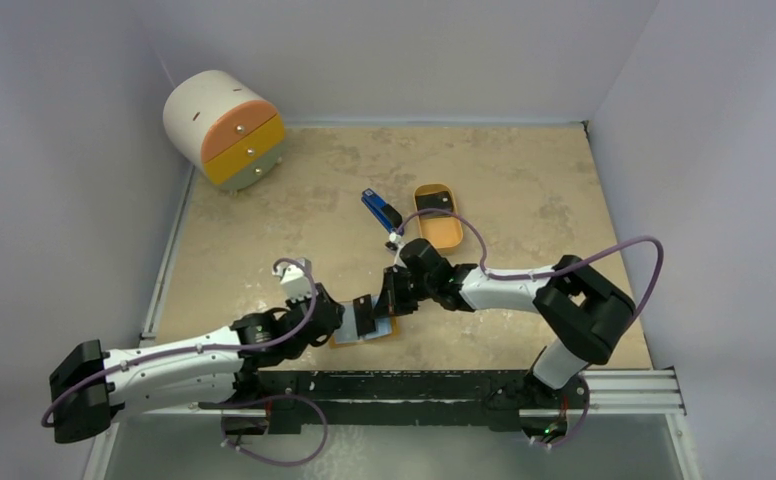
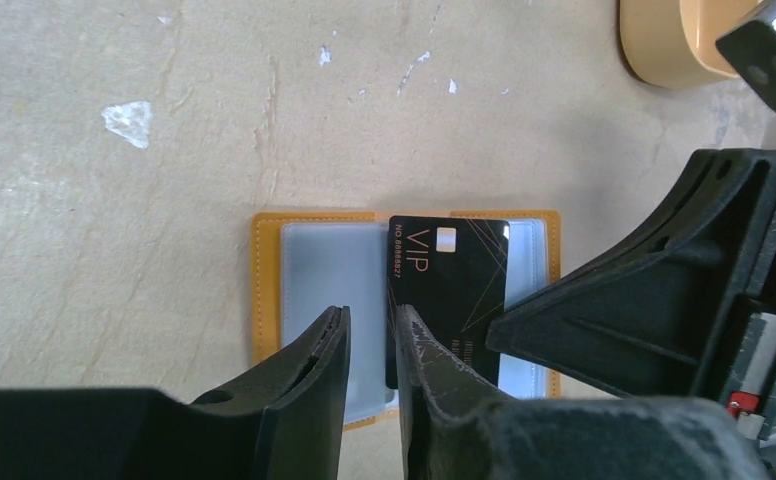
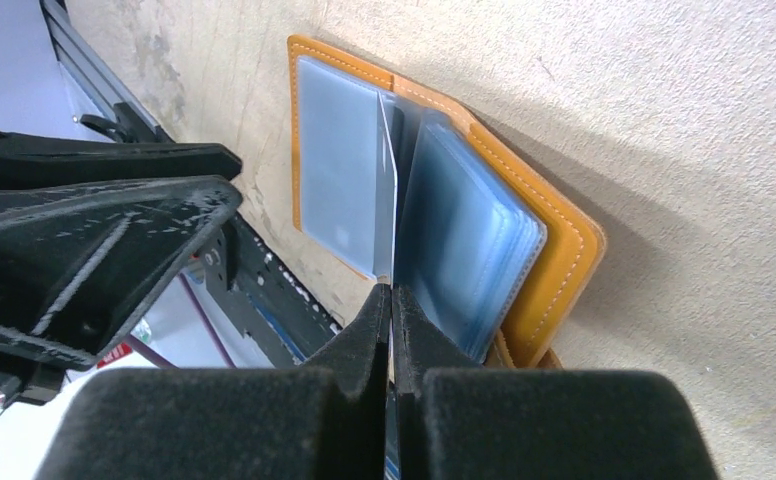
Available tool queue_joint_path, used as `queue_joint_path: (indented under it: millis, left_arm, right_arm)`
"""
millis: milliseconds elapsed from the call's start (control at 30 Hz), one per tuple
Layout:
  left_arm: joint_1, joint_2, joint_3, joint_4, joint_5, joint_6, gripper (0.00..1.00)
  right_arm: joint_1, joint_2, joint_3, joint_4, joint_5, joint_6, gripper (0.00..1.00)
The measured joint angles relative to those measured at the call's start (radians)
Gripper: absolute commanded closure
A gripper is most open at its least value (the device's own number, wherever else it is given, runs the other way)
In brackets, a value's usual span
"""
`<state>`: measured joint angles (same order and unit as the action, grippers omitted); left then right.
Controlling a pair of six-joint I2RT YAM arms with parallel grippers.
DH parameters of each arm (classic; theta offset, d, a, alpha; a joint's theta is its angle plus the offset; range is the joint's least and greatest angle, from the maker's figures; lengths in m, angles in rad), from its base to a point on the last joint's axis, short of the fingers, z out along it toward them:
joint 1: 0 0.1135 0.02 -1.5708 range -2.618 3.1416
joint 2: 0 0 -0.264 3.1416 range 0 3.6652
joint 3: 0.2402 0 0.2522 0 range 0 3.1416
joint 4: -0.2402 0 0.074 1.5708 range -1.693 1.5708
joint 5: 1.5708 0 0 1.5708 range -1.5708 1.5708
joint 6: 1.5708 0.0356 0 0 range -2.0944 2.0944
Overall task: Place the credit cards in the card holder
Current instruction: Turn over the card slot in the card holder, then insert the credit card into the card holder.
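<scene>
At the middle of the table's near edge, the card holder [image 2: 266, 300] is laid open. The left tool [image 2: 371, 320] is stretched low over it, narrowly spread. The right tool [image 3: 391, 300], bent in from the right, is pressed together on a credit card [image 2: 449, 290] at the spine. Farther back a stapler [image 1: 379, 210] and an oval tray [image 1: 444, 240] are seen.

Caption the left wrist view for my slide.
Right gripper holds a black credit card over the open orange card holder.

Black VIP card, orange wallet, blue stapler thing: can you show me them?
credit card [image 2: 449, 300], left wrist view, middle of its black face.
card holder [image 2: 266, 300], left wrist view, its orange left border.
blue bar [image 1: 374, 204], top view, its blue end.
</scene>
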<state>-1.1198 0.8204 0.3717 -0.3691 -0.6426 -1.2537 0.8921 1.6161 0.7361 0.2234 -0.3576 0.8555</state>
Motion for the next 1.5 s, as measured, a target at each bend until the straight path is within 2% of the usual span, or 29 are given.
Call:
queue_joint_path:
  millis: [133, 367, 667, 1100, 1233, 1400, 1500]
  left_arm:
    - [0.000, 0.059, -0.011, 0.054, 0.015, 0.001, 0.88]
    - [0.000, 0.185, -0.052, 0.114, 0.015, -0.014, 0.92]
    - [0.000, 0.187, -0.082, 0.187, -0.002, -0.046, 0.93]
    - [0.000, 0.160, -0.103, 0.196, -0.008, -0.073, 0.93]
    - [0.000, 0.122, -0.103, 0.149, -0.009, -0.075, 0.90]
    - [0.000, 0.039, -0.087, 0.041, -0.018, -0.073, 0.80]
    - [0.000, 0.013, -0.062, -0.008, -0.021, -0.072, 0.78]
  right_arm:
    - [0.000, -0.004, -0.001, -0.001, 0.006, 0.008, 1.00]
    - [0.000, -0.042, -0.004, -0.016, 0.025, 0.024, 1.00]
    - [0.000, -0.041, -0.006, -0.069, 0.021, 0.050, 1.00]
    - [0.000, -0.016, -0.042, -0.032, -0.015, 0.153, 1.00]
    - [-0.001, -0.020, -0.063, -0.028, -0.039, 0.174, 1.00]
    - [-0.002, -0.025, -0.064, -0.031, -0.061, 0.175, 1.00]
    - [-0.002, -0.026, -0.064, -0.031, -0.073, 0.176, 1.00]
